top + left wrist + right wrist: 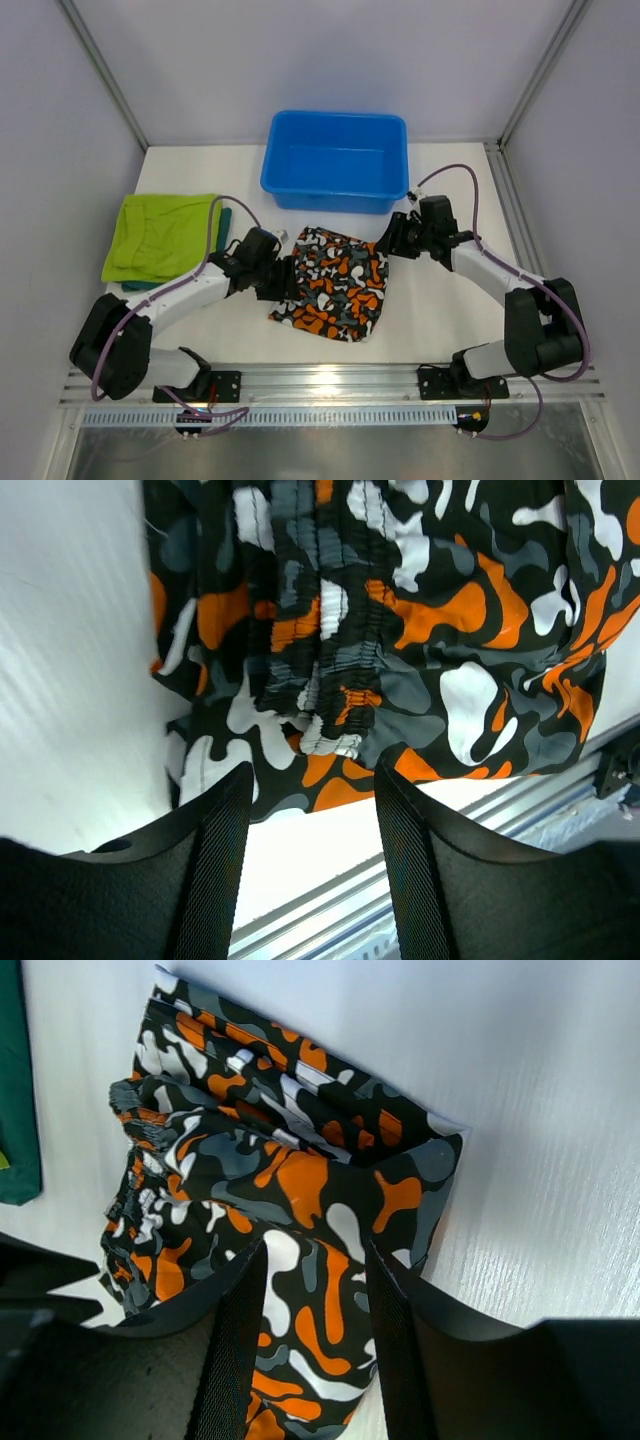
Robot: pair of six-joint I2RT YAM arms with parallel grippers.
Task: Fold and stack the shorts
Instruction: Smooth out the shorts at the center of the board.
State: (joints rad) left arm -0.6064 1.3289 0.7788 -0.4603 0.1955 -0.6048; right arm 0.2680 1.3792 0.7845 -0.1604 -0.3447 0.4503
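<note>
The camouflage shorts (335, 285) lie folded on the white table in the middle. The lime shorts (160, 235) lie folded at the left on top of the teal shorts (226, 218), of which only edges show. My left gripper (285, 278) is open at the camouflage shorts' left edge. In the left wrist view my left gripper (312, 780) has bare table between its fingers and the camouflage cloth (400, 630) just beyond the tips. My right gripper (393, 238) is open at the shorts' far right corner. In the right wrist view my right gripper (312, 1260) straddles the cloth (290, 1180).
An empty blue plastic tub (335, 160) stands at the back middle. The metal rail (330, 385) runs along the near table edge and also shows in the left wrist view (500, 810). A teal cloth edge (15, 1090) shows at the left of the right wrist view.
</note>
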